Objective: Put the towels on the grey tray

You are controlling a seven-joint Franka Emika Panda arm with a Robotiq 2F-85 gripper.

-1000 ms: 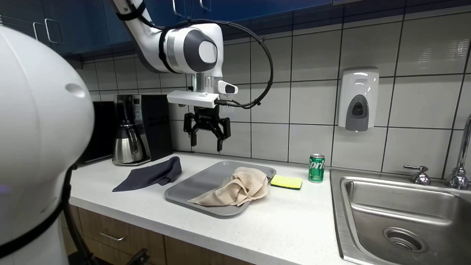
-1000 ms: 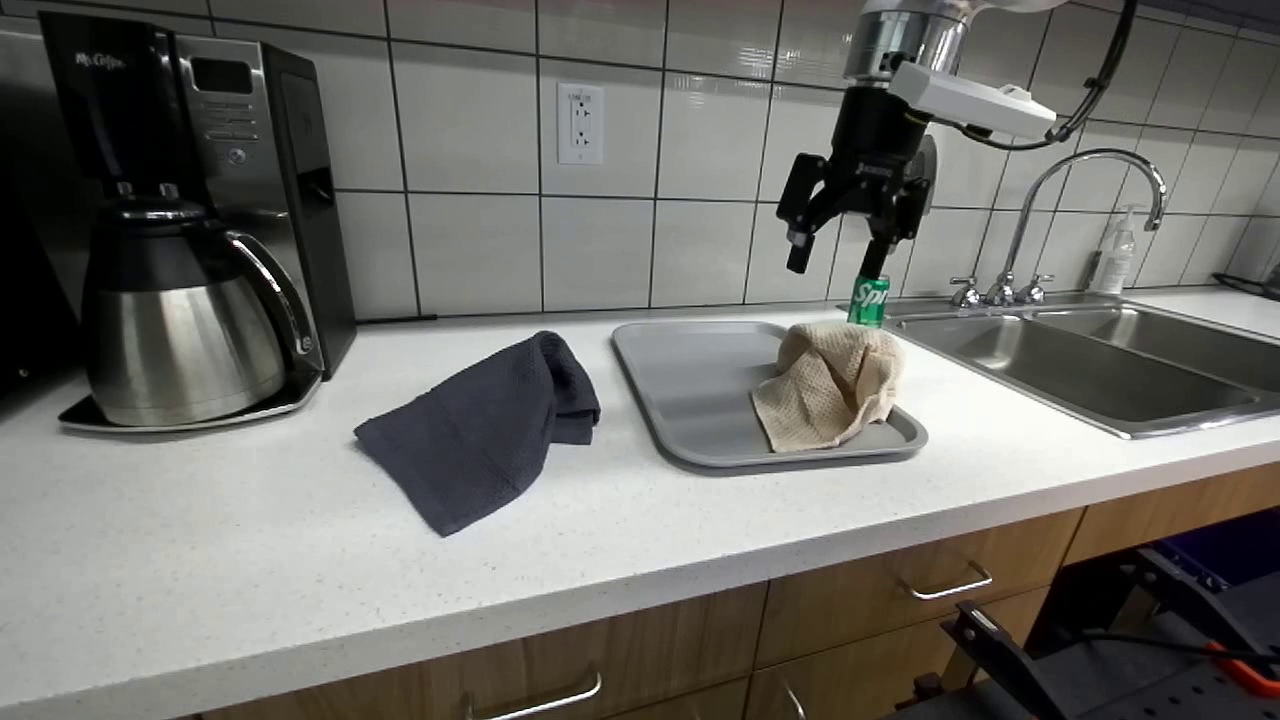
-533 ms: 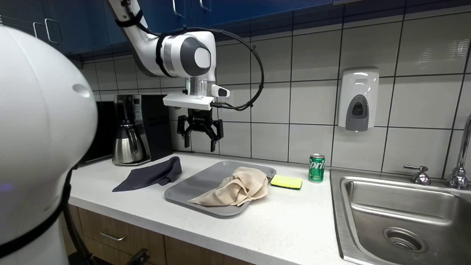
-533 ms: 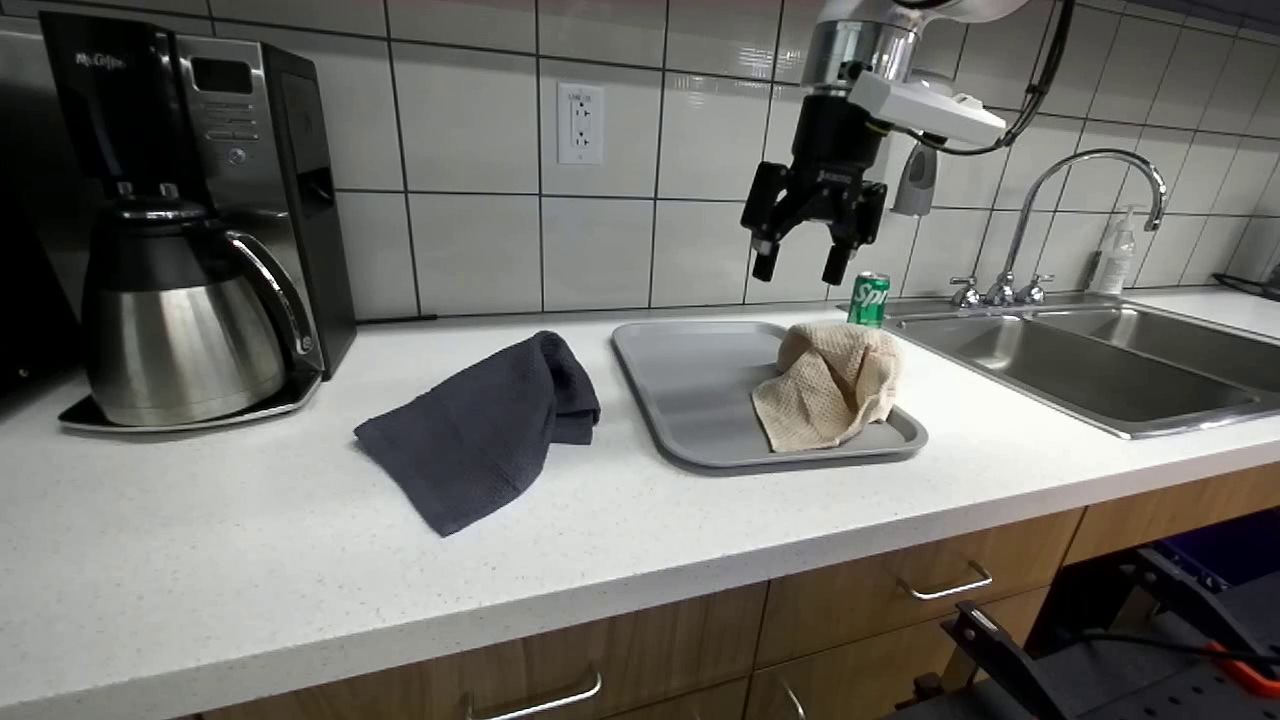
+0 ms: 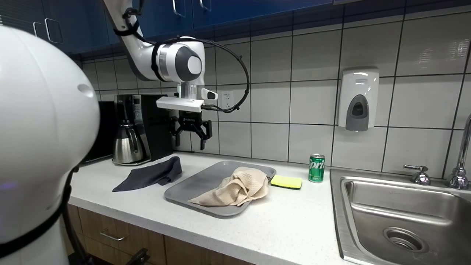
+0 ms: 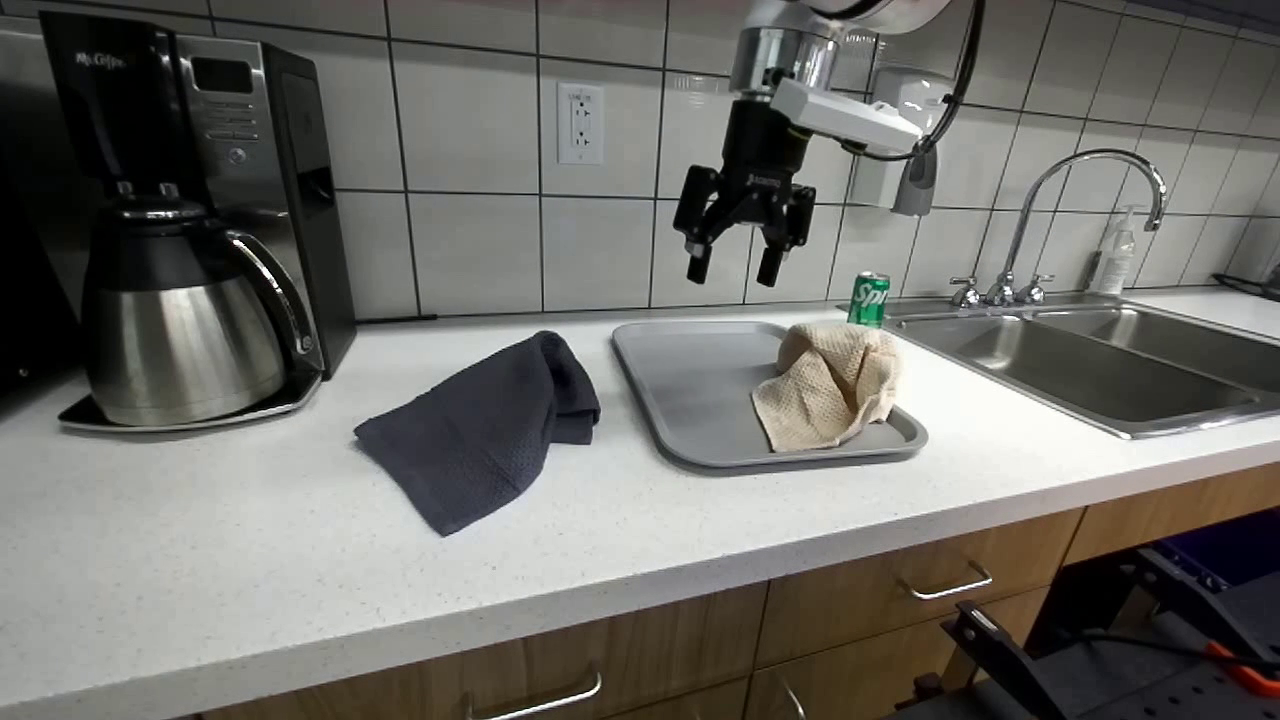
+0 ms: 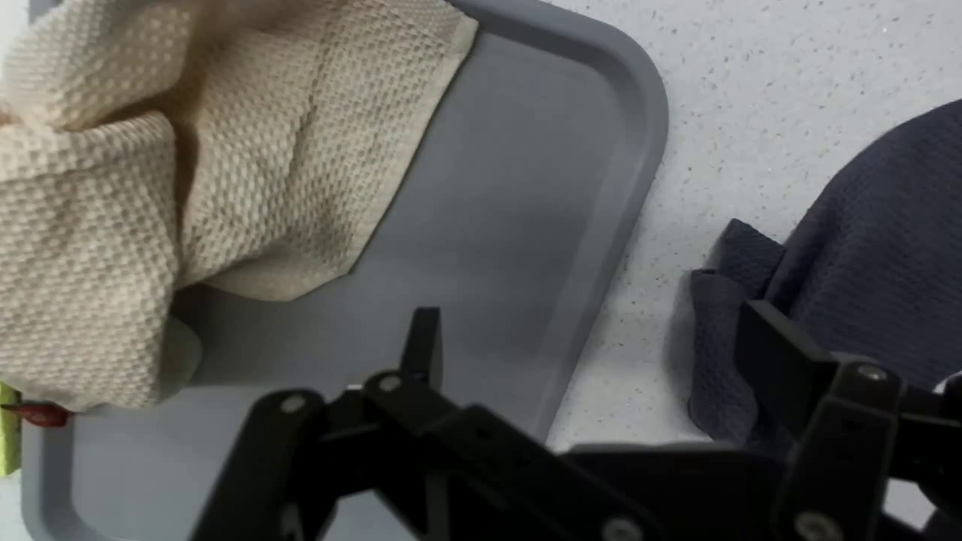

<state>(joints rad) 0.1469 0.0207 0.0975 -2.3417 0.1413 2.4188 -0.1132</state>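
While the claw [image 6: 733, 275] hangs above the counter [image 6: 250, 570]: its jaws stand spread wide, fingers [image 7: 427, 338] pointing down.
Below the fingers: in the wrist view, one finger shows against the grey tray [image 7: 511, 210], the other against the navy towel [image 7: 894, 248].
Tan towel [image 6: 825, 395]: crumpled on the tray at the end nearer the sink [image 6: 1100, 380], its folds heaped and hiding part of the rim.
Navy towel: rumpled on the counter between the tray and the coffee maker [image 6: 240, 190], near the tray but apart from it, a strip of white surface showing between them.
Tray: flat, rectangular and low-rimmed, with rounded corners, lying on the counter.
At the tan towel's edge: a pale rounded thing [image 7: 184, 353] peeks out in the wrist view, with a small red item [image 7: 46, 415] near the rim; too little shows to name either.
Sponge [image 5: 287, 181]: yellow over a dark underside, flat on the counter just beside the tray; whether they touch cannot be told.
Soda can [image 5: 316, 168]: green, upright near the sink in both exterior views.
Sink: steel, with two basins and a curved faucet [image 6: 1021, 220].
Coffee maker: black and silver, a steel pot [image 6: 190, 345] standing on its base.
Tiled wall [image 6: 450, 130]: a soap dispenser [image 5: 358, 99] and a power outlet [image 6: 580, 123] mounted on it.
Robot arm [image 5: 145, 59]: white and grey, reaching down from above, a black cable [image 5: 248, 79] looped beside it.
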